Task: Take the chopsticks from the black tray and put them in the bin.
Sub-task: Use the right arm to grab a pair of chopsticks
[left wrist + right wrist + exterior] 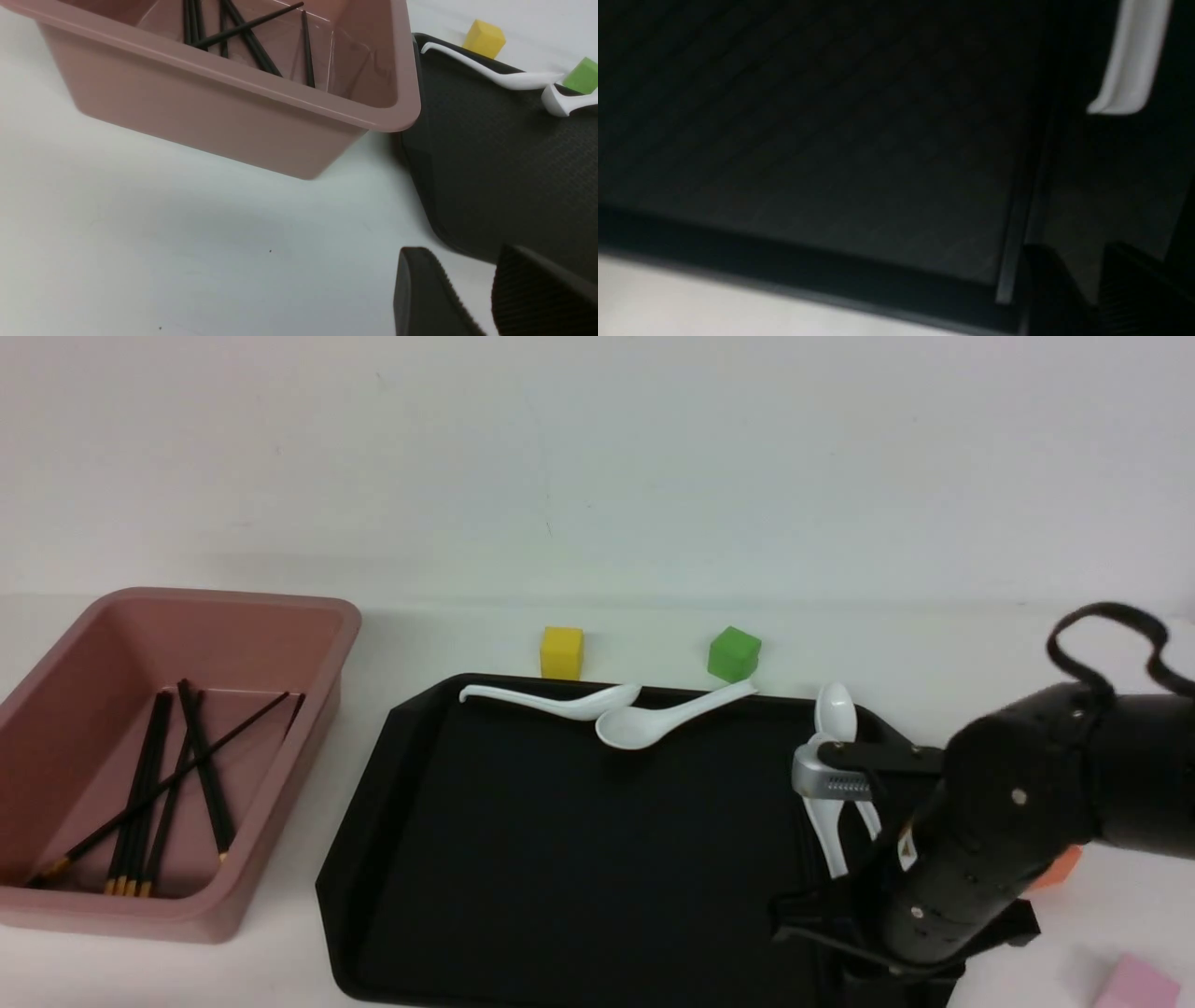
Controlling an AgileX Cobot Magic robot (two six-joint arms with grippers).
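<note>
Bin: deep dusty-pink plastic bin [233, 600] with a thick rolled rim, on the left of the white table [934, 644], beside the tray but apart from it
Chopsticks: long thin black chopsticks [154, 784] with gold-banded ends lie inside the bin, most side by side, a couple crossed over them
Tray: large flat matte-black plastic tray [560, 849] with cut-off corners, mid-table
Spoons: two white soup spoons [667, 714] lie along the tray's far rim; two more stand at its far right corner, partly behind the right arm
Right gripper [1078, 261]: low over the tray's near right corner, dark fingers a little apart, nothing between them
Ridge: a thin dark raised ridge of the tray runs just beside one finger, outside the gap
Left gripper [460, 261]: over bare table near the tray's edge, fingers narrowly apart, holding nothing
Blocks: yellow cube [561, 651] and green cube [734, 653] behind the tray; pink block [1134, 985] at near right
</note>
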